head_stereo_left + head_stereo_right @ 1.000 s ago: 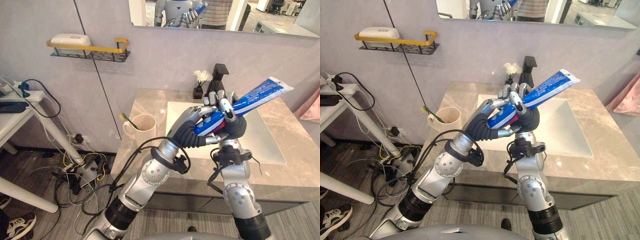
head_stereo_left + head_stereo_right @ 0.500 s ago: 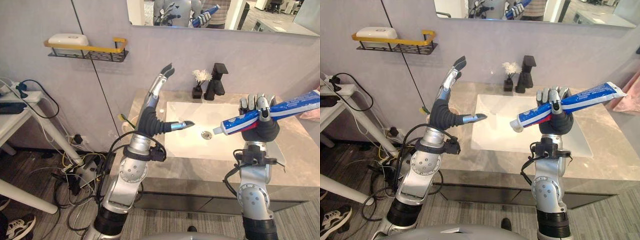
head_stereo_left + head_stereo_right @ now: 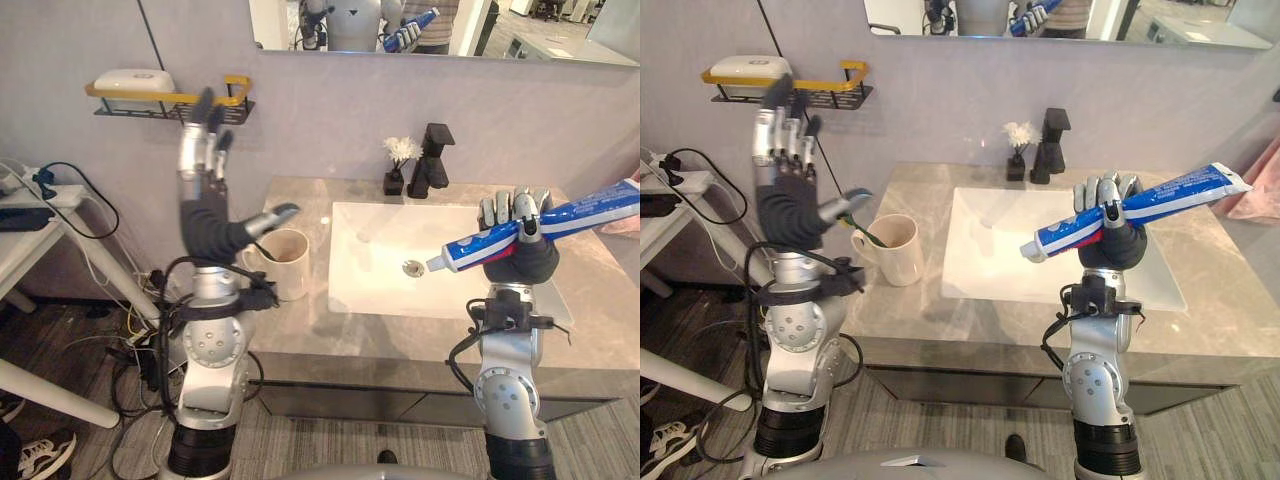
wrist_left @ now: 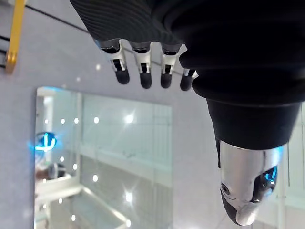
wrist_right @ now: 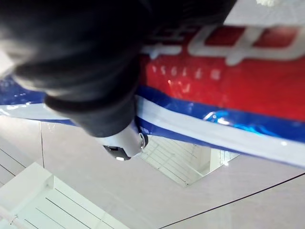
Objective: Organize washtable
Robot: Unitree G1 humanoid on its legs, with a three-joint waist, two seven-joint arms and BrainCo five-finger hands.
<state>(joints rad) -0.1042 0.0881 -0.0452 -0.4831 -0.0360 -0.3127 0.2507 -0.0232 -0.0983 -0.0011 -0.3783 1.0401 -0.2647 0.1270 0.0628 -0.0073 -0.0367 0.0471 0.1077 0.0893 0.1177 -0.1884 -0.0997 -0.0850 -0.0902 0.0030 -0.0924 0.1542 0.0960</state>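
Toothpaste (image 3: 580, 212) clenched in right hand (image 3: 527, 262) alone, frame right; left hand (image 3: 205, 220) released, swung upper left; handover done.

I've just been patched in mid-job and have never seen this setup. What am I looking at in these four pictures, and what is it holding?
It is a humanoid robot standing at a washstand. The two wide pictures come from the two eyes of its head camera, looking down. The two close ones come from a camera on each wrist. Its left hand is raised, open and holds nothing. Its right hand is curled round a blue toothpaste tube above the sink. On the countertop stand a cream mug with a toothbrush in it, a black faucet and a small vase of white flowers.
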